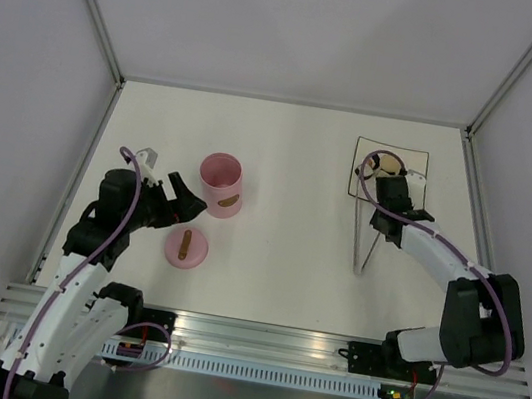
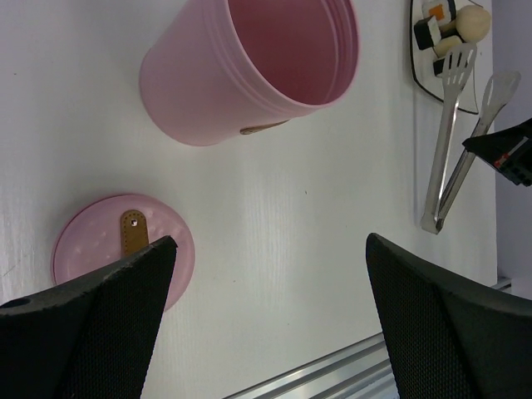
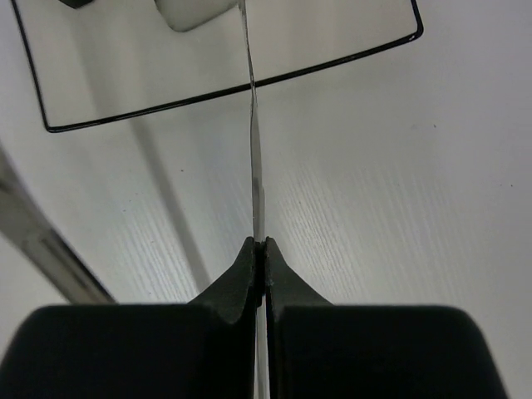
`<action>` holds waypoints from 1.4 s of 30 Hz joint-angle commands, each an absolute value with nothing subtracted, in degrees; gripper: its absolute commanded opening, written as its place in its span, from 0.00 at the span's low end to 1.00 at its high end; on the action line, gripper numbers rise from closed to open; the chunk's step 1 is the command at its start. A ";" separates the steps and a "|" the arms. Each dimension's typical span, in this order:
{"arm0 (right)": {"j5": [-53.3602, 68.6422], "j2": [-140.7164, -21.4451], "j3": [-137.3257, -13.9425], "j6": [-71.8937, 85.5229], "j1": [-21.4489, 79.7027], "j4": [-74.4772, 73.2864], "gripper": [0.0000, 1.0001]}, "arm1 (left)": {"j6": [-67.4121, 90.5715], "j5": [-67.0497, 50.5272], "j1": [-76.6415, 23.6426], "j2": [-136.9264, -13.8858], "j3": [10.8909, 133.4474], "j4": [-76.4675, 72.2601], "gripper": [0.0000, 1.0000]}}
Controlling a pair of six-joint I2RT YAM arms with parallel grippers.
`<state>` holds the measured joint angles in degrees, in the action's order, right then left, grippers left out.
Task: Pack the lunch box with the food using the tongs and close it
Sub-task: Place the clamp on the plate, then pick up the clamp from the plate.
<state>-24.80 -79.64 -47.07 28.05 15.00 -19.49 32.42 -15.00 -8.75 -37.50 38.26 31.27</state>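
The lunch box, an uncapped pink pot (image 1: 220,184) (image 2: 249,66), stands left of centre with its lid (image 1: 186,247) (image 2: 108,241) flat on the table in front of it. My left gripper (image 1: 188,199) (image 2: 270,245) hangs open between pot and lid, holding nothing. The food (image 1: 385,166) (image 2: 449,29) lies on a square white plate (image 1: 421,159) (image 3: 208,58) at the back right. The tongs (image 1: 362,237) (image 2: 453,141) lie with their tips at the plate. My right gripper (image 1: 382,184) (image 3: 258,243) is shut on one thin arm of the tongs (image 3: 256,174).
The tongs' other arm (image 3: 41,241) shows blurred at the left of the right wrist view. A metal rail (image 1: 265,336) (image 2: 332,370) runs along the table's near edge. Grey walls close in the table on three sides.
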 commanded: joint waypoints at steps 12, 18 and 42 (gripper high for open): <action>-28.92 -87.71 -48.25 28.12 12.57 -14.68 0.06 | 30.23 -13.18 -8.88 -37.00 39.38 29.80 1.00; -22.86 -84.03 -48.25 27.16 12.66 -14.68 0.65 | 30.15 -13.27 -8.88 -37.09 39.73 29.79 1.00; -14.85 -77.69 -32.26 28.30 12.74 -0.44 0.98 | 30.32 -13.98 -8.88 -36.12 39.20 29.79 1.00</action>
